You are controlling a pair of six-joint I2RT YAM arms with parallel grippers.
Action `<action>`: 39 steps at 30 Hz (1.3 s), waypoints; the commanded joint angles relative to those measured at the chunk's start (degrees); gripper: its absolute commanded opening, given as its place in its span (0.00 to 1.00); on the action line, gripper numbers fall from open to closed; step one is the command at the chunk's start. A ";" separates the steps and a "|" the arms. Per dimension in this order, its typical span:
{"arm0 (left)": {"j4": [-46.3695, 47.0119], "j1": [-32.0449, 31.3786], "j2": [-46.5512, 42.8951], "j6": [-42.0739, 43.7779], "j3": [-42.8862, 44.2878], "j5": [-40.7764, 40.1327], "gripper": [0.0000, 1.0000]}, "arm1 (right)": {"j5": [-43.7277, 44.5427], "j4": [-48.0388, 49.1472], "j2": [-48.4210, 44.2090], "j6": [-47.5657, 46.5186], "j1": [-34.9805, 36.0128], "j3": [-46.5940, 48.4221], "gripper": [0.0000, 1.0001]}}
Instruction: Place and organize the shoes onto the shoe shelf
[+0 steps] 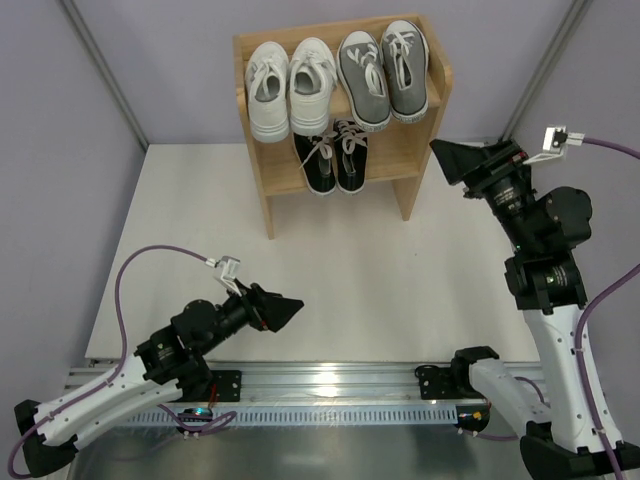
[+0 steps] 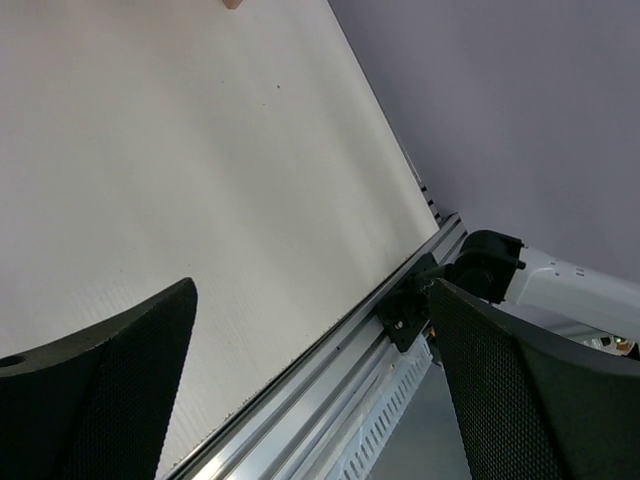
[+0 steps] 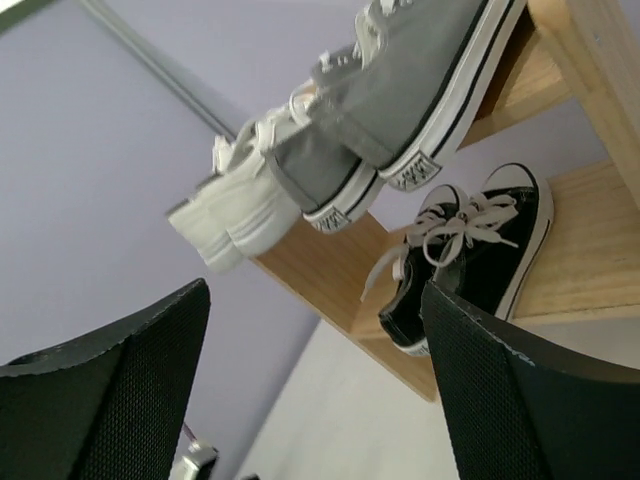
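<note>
At upper centre, the shoe shelf (image 1: 256, 150) holds the white pair (image 1: 290, 88), grey pair (image 1: 388, 70) and black pair (image 1: 336, 160); left gripper (image 1: 288, 311) and right gripper (image 1: 447, 160) spread, empty; seemingly finished.

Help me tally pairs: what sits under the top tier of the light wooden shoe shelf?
One pair of black canvas sneakers with white laces, heels outward, on the lower tier. Overhead, the top board with the white pair and grey pair covers their toes and the tier's back.
</note>
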 commanded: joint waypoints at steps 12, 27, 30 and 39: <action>-1.38 -0.07 3.82 7.68 15.01 3.68 1.00 | -9.64 -26.38 -18.23 -33.51 0.91 -9.26 1.00; -6.83 -0.07 9.89 15.15 27.59 3.95 1.00 | -12.28 -30.53 -22.46 -36.42 0.91 -6.79 1.00; -7.19 -0.07 10.59 16.90 28.29 3.94 1.00 | -12.11 -29.65 -22.28 -35.98 0.91 -6.62 1.00; -11.31 -0.07 10.42 18.40 29.52 -0.27 1.00 | -11.23 -25.52 -22.81 -33.78 0.91 -5.48 1.00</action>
